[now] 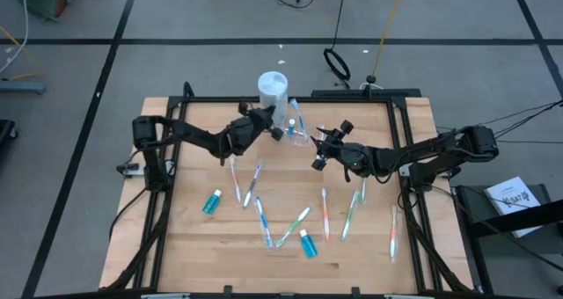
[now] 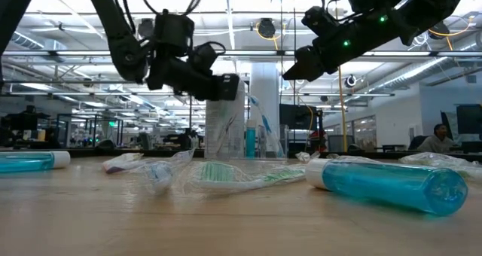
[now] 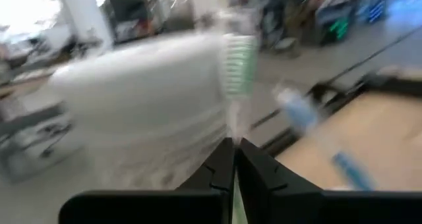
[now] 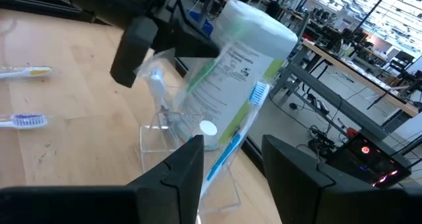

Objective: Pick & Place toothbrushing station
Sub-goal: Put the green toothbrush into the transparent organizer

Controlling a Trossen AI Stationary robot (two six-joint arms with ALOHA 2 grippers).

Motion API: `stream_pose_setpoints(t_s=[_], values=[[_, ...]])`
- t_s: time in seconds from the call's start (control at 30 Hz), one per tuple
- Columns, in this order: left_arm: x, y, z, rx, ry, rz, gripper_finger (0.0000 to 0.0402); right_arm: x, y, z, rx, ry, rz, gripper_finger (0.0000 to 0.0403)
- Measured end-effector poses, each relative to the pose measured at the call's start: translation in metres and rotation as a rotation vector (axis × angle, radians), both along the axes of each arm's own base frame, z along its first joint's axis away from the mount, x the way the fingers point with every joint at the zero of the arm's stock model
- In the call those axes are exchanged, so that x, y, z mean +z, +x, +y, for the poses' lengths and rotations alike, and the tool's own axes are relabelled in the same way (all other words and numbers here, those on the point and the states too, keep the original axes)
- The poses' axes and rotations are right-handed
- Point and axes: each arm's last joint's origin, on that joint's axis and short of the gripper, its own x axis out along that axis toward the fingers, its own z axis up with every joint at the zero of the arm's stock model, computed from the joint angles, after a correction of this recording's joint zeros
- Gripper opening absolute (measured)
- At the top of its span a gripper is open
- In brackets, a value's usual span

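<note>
High view: even overhead light, soft faint shadows under arms on wooden surface [image 1: 193,246], sharp throughout. Low view: bright ceiling strip lights in room behind, arms dark silhouettes, near teal tube [image 2: 388,184] soft-focused. Left wrist view: heavy motion blur, washed-out glare one corner. Right wrist view: mostly crisp, own fingers blurred.

Pale wood-grain tabletop [image 1: 193,246] with a black frame around it. The two small tubes [image 1: 212,202] lying on it are teal with white caps, and the scattered slim plastic toothbrushes [image 1: 325,213] come in pastel handles: blue, green, orange-pink. The tall clear jar [image 1: 272,92] has a white lid and a white label with dark print. The small cup [image 4: 191,165] is see-through plastic. Both arms are black, left tool [image 3: 234,151] and right tool [image 4: 231,168] included. The brush in the left tool has green and white bristles.
</note>
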Motion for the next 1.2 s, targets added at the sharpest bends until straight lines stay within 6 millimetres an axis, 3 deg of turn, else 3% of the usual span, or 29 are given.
stream_pose_setpoints(t_s=[0.13,0.37,0.73,0.97,1.2], values=[[0.001,-0.008,-0.002,0.014,-0.087,0.115,0.0019,0.000,0.000,0.000,-0.001,-0.002,0.002,0.0146],[0.026,-0.014,-0.010,-0.096,-0.116,0.070,0.0025,-0.001,0.001,-0.008,0.079,0.033,-0.001,0.0146],[0.027,-0.019,-0.007,-0.089,-0.144,0.113,0.0119,-0.001,0.001,-0.020,0.152,0.091,-0.022,0.0146],[0.035,-0.021,-0.014,-0.104,-0.148,0.106,0.0142,-0.001,0.001,-0.025,0.169,0.123,-0.039,0.0146],[0.065,-0.038,-0.029,-0.135,-0.153,0.125,0.0139,-0.002,0.001,-0.024,0.192,0.135,-0.030,0.0146]])
